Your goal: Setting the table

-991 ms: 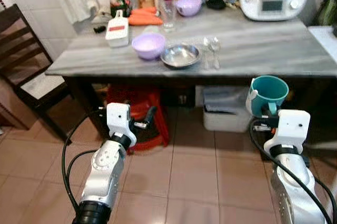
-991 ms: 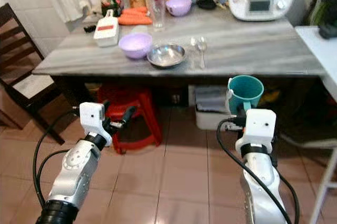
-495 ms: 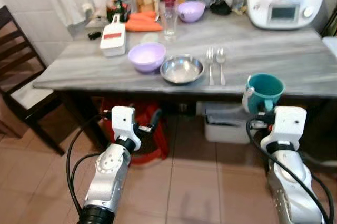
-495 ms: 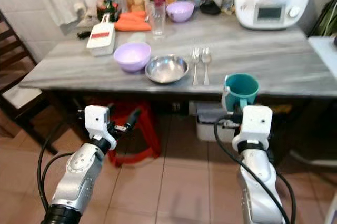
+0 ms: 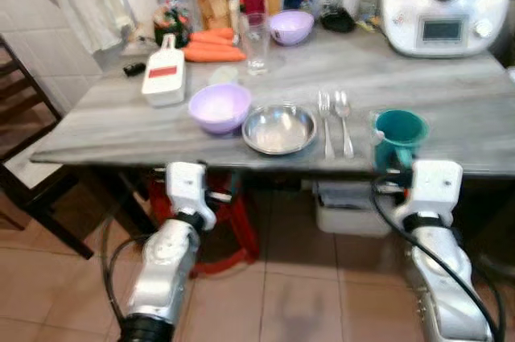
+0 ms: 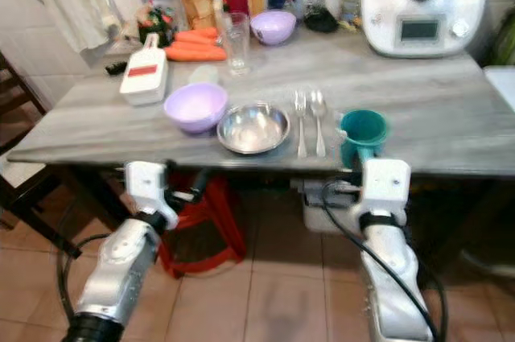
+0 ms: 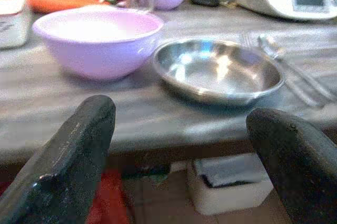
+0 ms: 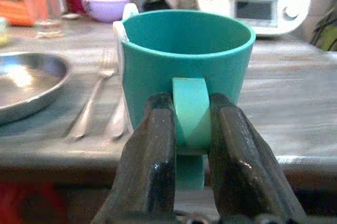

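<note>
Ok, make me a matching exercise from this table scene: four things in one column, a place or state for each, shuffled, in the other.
Things:
1. teal mug
2. steel bowl
3. carrots
4. left gripper

Places or states:
A. at the back of the table, beside the white grater
B. open, below the table's front edge
C. held by its handle in the right gripper
D. between the purple bowl and the fork

Pairs: 1-C, 2-D, 3-A, 4-B
</note>
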Robot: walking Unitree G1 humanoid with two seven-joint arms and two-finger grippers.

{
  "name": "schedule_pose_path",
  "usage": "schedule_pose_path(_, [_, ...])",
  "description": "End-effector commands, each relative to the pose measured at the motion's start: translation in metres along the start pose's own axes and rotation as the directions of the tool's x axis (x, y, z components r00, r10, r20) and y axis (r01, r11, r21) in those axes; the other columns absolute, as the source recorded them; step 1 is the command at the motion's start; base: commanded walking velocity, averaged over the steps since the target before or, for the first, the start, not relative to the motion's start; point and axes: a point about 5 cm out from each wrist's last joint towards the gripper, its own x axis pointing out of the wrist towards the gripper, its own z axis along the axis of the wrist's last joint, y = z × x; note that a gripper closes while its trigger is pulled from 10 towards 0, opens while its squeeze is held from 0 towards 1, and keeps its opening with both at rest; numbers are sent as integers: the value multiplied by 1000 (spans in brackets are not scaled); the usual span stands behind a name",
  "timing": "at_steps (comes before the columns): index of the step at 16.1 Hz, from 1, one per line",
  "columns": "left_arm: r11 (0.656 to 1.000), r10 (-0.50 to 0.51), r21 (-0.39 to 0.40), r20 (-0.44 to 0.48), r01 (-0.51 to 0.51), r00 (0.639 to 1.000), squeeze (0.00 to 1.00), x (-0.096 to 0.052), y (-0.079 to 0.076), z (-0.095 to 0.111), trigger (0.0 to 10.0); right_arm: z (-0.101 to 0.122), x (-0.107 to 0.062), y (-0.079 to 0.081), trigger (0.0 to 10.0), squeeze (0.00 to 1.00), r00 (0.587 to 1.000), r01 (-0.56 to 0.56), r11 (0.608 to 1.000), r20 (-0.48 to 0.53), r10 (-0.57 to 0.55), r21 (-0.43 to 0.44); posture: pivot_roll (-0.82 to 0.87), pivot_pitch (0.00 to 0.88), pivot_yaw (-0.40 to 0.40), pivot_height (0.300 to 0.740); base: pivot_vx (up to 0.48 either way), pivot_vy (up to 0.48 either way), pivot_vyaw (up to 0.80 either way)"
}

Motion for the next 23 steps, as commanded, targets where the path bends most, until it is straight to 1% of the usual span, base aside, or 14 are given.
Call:
schedule_pose_path(1, [1000, 19, 18, 9, -19, 1000, 0, -3, 11, 5, 10000, 12, 2, 6, 10000, 0, 998, -10, 1000, 64, 10, 3, -159, 60, 81, 740, 307, 0, 0])
schedule_pose_path(3, [1000, 12, 13, 10, -12, 1000, 0, -3, 10, 6, 10000, 26, 5, 5, 10000, 0, 992, -1, 1000, 124, 4, -22, -161, 59, 86, 740, 373, 0, 0])
schedule_pose_path(4, [1000, 9, 12, 10, -9, 1000, 0, -3, 9, 6, 10000, 28, 7, 5, 10000, 0, 991, -3, 1000, 132, 6, -25, -161, 58, 87, 740, 307, 0, 0])
schedule_pose_path(7, [1000, -9, 5, 10, 9, 1000, 0, -2, 6, 7, 10000, 28, 8, 6, 10000, 0, 990, -5, 1000, 138, 9, -30, -160, 56, 87, 740, 394, 0, 0])
schedule_pose_path(11, [1000, -9, 4, 10, 9, 1000, 0, -2, 7, 8, 10000, 26, 7, 10, 10000, 0, 991, -15, 999, 131, 18, -28, -156, 56, 90, 740, 371, 0, 0])
schedule_pose_path(13, [1000, -12, -10, 24, 12, 1000, 0, -3, 7, 9, 10000, 25, 6, 10, 10000, 0, 991, -16, 999, 129, 20, -28, -155, 56, 91, 740, 0, 0, 0])
schedule_pose_path(15, [1000, -16, -4, 35, 16, 999, 0, -7, 7, 13, 10000, 25, 7, 10, 10000, 0, 991, -17, 999, 131, 21, -29, -155, 55, 93, 740, 0, 0, 0])
schedule_pose_path(16, [1000, -26, -7, 35, 26, 999, 0, -13, 9, 14, 10000, 26, 7, 9, 10000, 0, 991, -17, 999, 131, 21, -28, -154, 56, 95, 740, 0, 0, 0])
schedule_pose_path(17, [999, -41, -11, 33, 42, 999, 0, -17, 8, 14, 10000, 26, 7, 9, 10000, 0, 991, -21, 999, 131, 24, -27, -154, 56, 95, 740, 0, 0, 0])
schedule_pose_path(18, [996, -81, -25, 32, 82, 996, 0, -22, 6, 14, 10000, 26, 9, 10, 10000, 0, 991, -36, 999, 131, 38, -23, -150, 58, 95, 740, 0, 0, 0])
schedule_pose_path(19, [988, -148, -42, 31, 149, 989, 0, -27, 2, 16, 10000, 27, 11, 11, 10000, 0, 989, -64, 998, 132, 66, -16, -147, 58, 94, 740, 0, 0, 0])
schedule_pose_path(20, [980, -189, -56, 28, 190, 982, 0, -31, -1, 17, 10000, 28, 14, 11, 10000, 0, 988, -77, 997, 132, 77, -7, -144, 61, 95, 740, 0, 0, 0])
schedule_pose_path(21, [969, -241, -55, 16, 242, 970, 0, -35, -4, 18, 10000, 29, 21, 11, 10000, 0, 988, -93, 996, 127, 89, 20, -137, 61, 94, 740, 0, 0, 0])
schedule_pose_path(23, [960, -272, -64, 8, 272, 962, 0, -37, -7, 19, 10000, 30, 31, 11, 10000, 0, 986, -123, 991, 117, 116, 49, -129, 64, 92, 740, 0, 0, 0])
